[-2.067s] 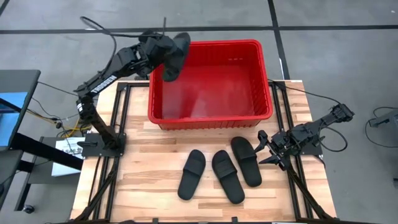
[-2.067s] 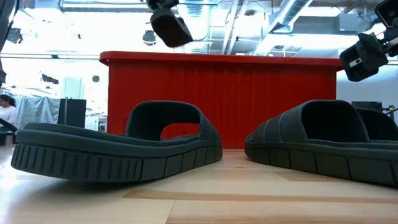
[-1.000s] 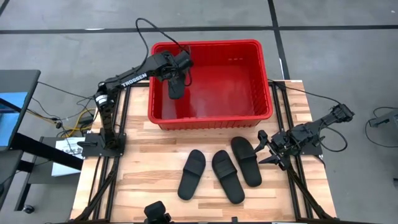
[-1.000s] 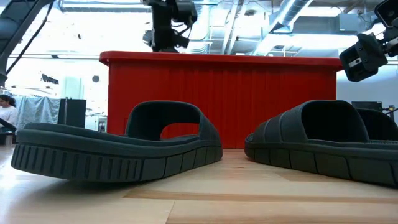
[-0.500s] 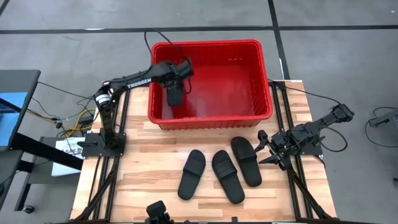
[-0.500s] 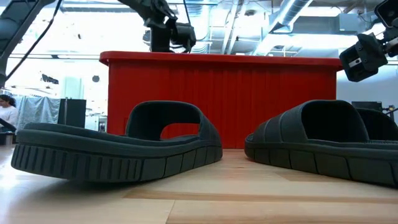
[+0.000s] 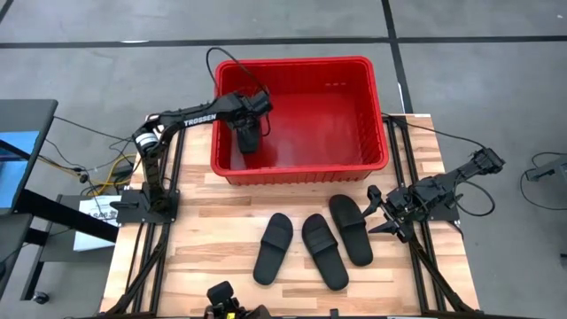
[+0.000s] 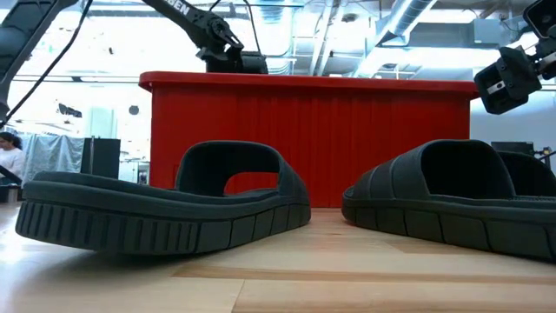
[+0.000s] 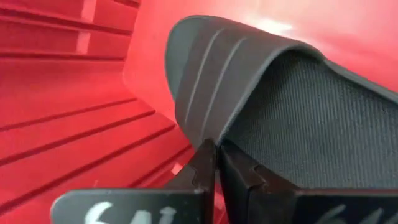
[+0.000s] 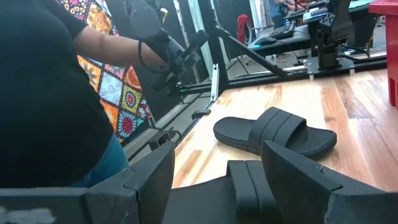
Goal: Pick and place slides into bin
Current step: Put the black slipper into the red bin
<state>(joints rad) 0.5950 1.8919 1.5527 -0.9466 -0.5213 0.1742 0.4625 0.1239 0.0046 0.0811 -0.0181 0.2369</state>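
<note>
The red bin [image 7: 376, 106] stands at the table's far side. My left gripper [image 7: 249, 122] reaches down into the bin's left part, shut on a black slide [image 7: 251, 139]. The low view shows only the arm above the rim [image 8: 228, 54]. Three more black slides [image 7: 274, 248] [image 7: 324, 251] [image 7: 352, 229] lie soles down on the wooden table in front of the bin. My right gripper [image 7: 374, 211] is open and empty, just right of the rightmost slide. My left gripper pinches the edge of the slide's ribbed strap [image 9: 202, 124] between its two fingers, one on the strap's outer face and one under it by the footbed [image 9: 311, 130]. The fingers come from above, slanting down. Whether the slide touches the bin's floor, I cannot tell.
A person with a gloved hand [image 10: 149, 50] stands by the table's near edge, and a dark device [image 7: 221, 297] shows at that edge. Metal frames run along both sides of the table. Bare wood lies between the bin and the slides.
My left gripper has gone down into the bin's left part, toward its near wall, and has sunk below the rim in the low view. The slide has gone down with it, still held. A dark device has come in at the near edge.
</note>
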